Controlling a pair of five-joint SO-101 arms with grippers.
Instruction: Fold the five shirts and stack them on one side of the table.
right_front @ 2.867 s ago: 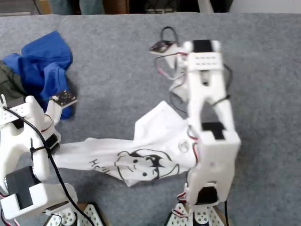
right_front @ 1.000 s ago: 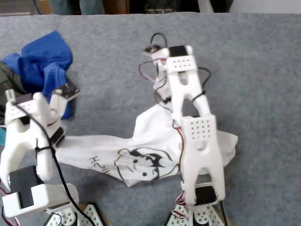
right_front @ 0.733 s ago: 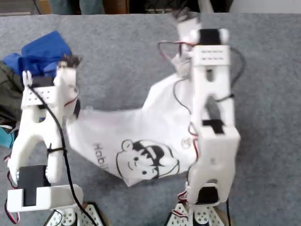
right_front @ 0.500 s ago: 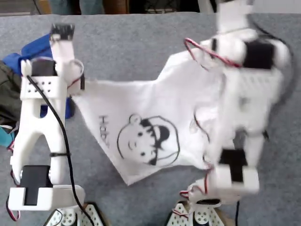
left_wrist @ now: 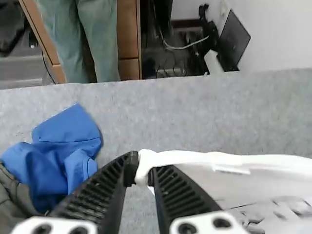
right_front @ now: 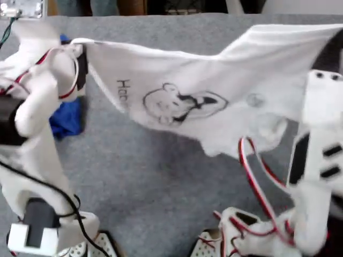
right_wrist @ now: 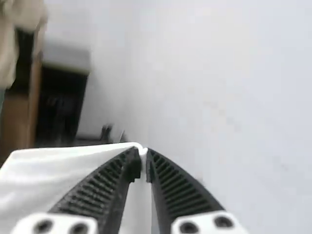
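A grey, felt-like table (right_front: 161, 182) runs across the high view, its far edge meeting a room of wooden furniture, dark shelving with cables (left_wrist: 180, 44) and a white wall (right_wrist: 219, 73). A white shirt (right_front: 214, 80) with a cartoon face print is held up and stretched wide above the far half of the table. The left gripper (left_wrist: 141, 171) is clenched on one bunched corner of it, the ribbed jaws pinching the fabric between them. The right gripper (right_wrist: 144, 163) is likewise clamped on the opposite edge, with a thin fold of cloth between its closed jaws, raised high against the wall. The shirt's lower hem sags toward the middle of the table. A crumpled blue shirt (left_wrist: 58, 146) lies at the far left of the table, beside the left arm (right_front: 32, 107), with a dark shirt (left_wrist: 7, 204) touching it nearer the left edge. The right arm (right_front: 321, 150) stands at the right edge. Between the two arm bases, bare grey surface spreads under the hanging shirt; more lies open beyond the shirt toward the far right corner.
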